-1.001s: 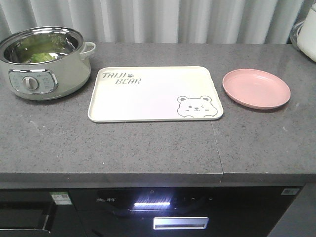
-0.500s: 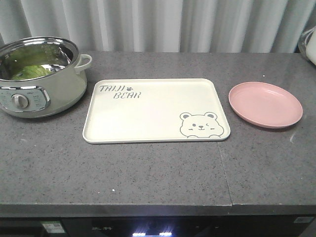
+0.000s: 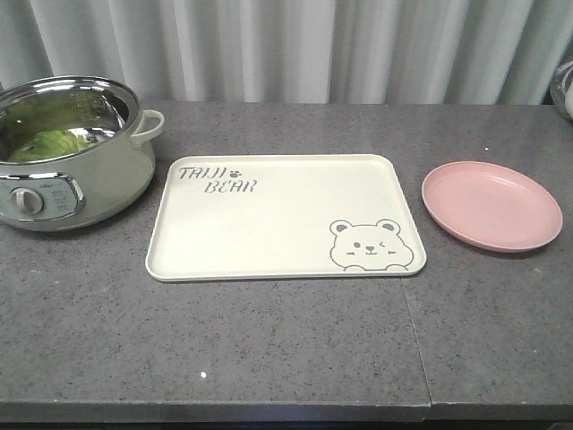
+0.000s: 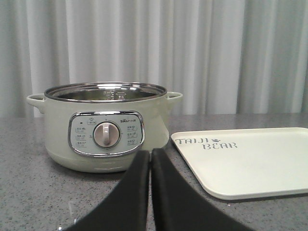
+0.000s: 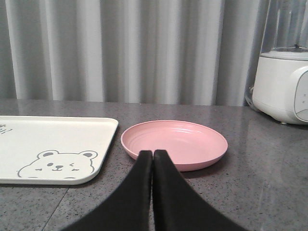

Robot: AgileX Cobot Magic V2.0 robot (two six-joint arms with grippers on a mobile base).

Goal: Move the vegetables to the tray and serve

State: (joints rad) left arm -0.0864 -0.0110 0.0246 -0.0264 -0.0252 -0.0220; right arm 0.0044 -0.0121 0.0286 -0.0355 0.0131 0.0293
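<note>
the robot has rolled closer, so the counter [image 3: 269,340] looks bigger. the lettuce [image 3: 49,143] sits in the pot [image 3: 98,184], left of the bare tray [image 3: 269,233]. left gripper [image 4: 150,154] and right gripper [image 5: 153,154] are pinched together, holding nothing. i think reaching comes next.

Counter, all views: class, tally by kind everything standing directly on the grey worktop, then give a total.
Electric pot: 1
Cream tray: 1
Pink plate: 1
White blender-like appliance: 1
Total: 4
</note>
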